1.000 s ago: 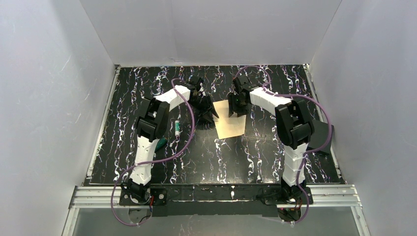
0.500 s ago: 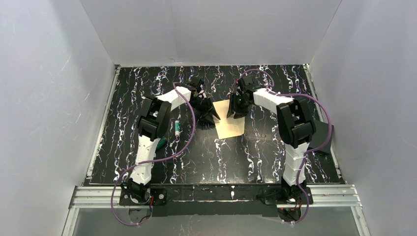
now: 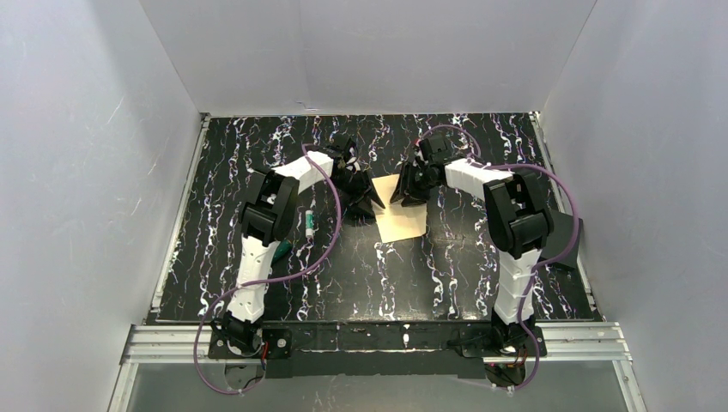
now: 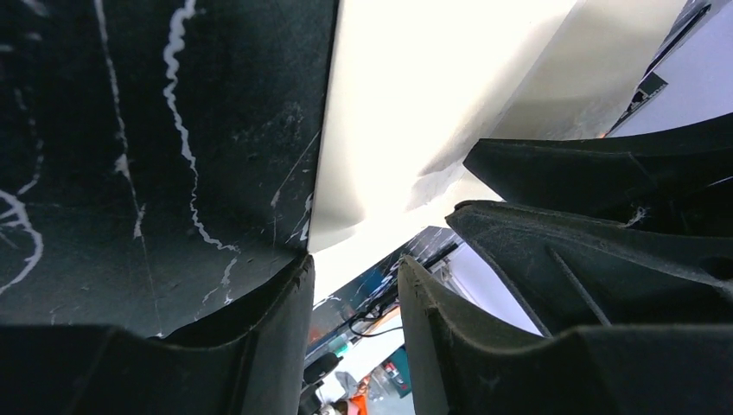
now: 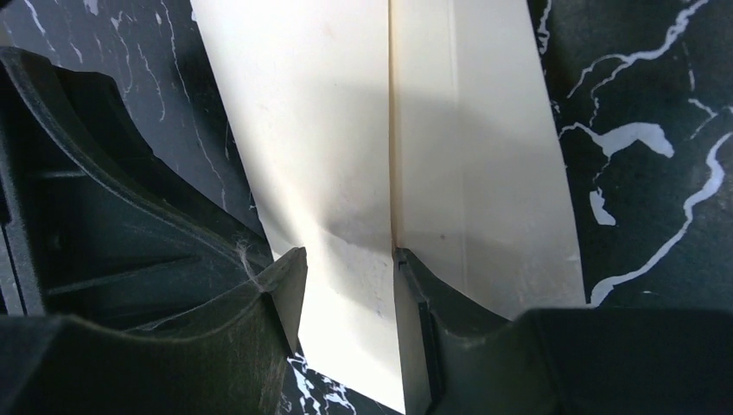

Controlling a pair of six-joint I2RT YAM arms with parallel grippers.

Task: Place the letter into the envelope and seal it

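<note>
Progress: judged past the midpoint, not finished. Found on the black marbled surface point(image 3: 446, 283): one sheet only, taken here as the envelope point(image 3: 402, 221). No separate letter in view, so presumed inside or underneath; cannot confirm. Left to do, by judgement: press the flap down and verify the seal.

Location: centre of the surface, lying flat, between both arms. Left gripper point(image 3: 371, 202) at the 9 o'clock edge of the envelope, right gripper point(image 3: 402, 194) over the 12 o'clock end.

Appearance: cream-tan from above, paler cream up close. Rectangular and smooth, with one straight seam running lengthwise and a narrower strip beside it. No pointed flap seen standing open.

Jaws, left: narrow, slim gap, nothing clamped, with a paper corner just beside one tip. Jaws, right: narrow, poised over the seam; contact with the paper cannot be told.
</note>
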